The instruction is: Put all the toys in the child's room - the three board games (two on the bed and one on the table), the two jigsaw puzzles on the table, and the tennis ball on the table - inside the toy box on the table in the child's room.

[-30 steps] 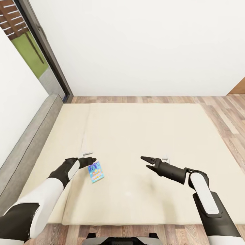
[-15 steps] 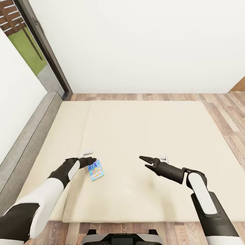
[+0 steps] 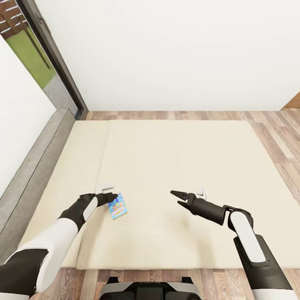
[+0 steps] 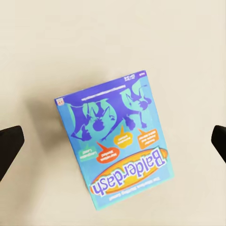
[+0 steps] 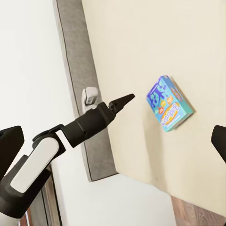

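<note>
Board game box (image 3: 118,206), blue, lies flat on the bed (image 3: 175,158) near its headboard end. Left gripper (image 4: 113,139) hangs over it, fingers spread, probably for pickup. Right gripper (image 3: 176,198) also spread, empty.

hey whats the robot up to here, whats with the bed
The robot stands at the side of the bed with both arms stretched out over the beige mattress. A blue Balderdash board game lies flat on it. The left gripper hovers right by the box, jaws spread wide on either side of it in the left wrist view, not holding it yet. The right gripper is open too, out over bare mattress, holding nothing.
</note>
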Tool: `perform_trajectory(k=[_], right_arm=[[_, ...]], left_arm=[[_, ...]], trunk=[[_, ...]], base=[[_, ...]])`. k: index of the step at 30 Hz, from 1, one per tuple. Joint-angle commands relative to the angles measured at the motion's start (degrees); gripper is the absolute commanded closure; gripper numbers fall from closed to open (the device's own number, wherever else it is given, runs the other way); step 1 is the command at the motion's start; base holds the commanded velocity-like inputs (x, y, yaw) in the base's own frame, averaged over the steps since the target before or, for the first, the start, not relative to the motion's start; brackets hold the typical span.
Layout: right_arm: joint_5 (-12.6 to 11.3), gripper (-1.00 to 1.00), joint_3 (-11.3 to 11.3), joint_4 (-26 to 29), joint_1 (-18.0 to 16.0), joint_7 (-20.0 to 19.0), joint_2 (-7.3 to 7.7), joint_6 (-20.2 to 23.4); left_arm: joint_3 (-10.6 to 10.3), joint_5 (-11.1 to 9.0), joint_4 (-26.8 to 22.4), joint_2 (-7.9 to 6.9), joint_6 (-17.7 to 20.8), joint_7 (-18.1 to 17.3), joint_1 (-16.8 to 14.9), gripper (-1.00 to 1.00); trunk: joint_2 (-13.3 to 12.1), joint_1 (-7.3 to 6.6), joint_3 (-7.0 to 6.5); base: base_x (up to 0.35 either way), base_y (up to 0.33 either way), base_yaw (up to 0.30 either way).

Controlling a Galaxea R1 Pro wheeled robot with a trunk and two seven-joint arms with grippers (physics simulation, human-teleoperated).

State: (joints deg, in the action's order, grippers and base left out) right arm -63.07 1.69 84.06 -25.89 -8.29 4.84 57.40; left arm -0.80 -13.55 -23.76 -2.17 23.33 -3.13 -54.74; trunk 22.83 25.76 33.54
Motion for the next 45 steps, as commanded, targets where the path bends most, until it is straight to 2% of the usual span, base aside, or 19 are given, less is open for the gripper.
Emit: perform_trajectory(k=[1, 10, 15, 23, 30, 45], right_arm=[[0.58, -1.0, 0.07, 0.02, -0.04, -0.59, -0.01, 0.26], [0.55, -1.0, 0.12, 0.07, -0.04, -0.67, -0.01, 0.26], [0.53, -1.0, 0.14, 0.36, -0.04, -0.86, 0.09, 0.36], [0.49, -1.0, 0.12, 4.52, 0.72, -3.17, 0.54, 0.8], [0.57, -1.0, -1.34, 5.01, 1.15, -4.58, 0.74, 0.83], [0.58, -1.0, -1.8, 5.06, 1.19, -4.72, 0.69, 0.71]], left_arm=[[-0.08, -0.34, -0.04, -0.03, 0.3, -0.02, -0.01, -1.0], [0.24, -0.41, 0.46, 0.03, -0.61, 0.14, 0.07, -1.0], [0.69, -0.46, 0.49, -0.06, 0.3, 0.75, -0.54, -1.0], [1.04, -0.64, 0.39, -0.49, 6.41, 1.42, -6.39, -1.0], [1.19, -0.77, 0.38, -0.59, 7.6, 1.53, -9.31, -1.0], [0.99, -0.64, 0.46, -0.45, 6.79, 1.46, -9.85, -1.0]], trunk=[[0.09, 0.03, 0.17], [0.09, 0.03, 1.0], [0.09, 0.03, 1.46], [0.09, 0.03, 2.2], [0.09, 0.03, 2.85], [0.09, 0.03, 4.23]], base=[[0.0, 0.0, 0.0], [0.0, 0.0, 0.032], [0.0, 0.0, 0.06], [0.0, 0.0, 0.065], [0.0, 0.0, 0.067], [0.0, 0.0, 0.068]])
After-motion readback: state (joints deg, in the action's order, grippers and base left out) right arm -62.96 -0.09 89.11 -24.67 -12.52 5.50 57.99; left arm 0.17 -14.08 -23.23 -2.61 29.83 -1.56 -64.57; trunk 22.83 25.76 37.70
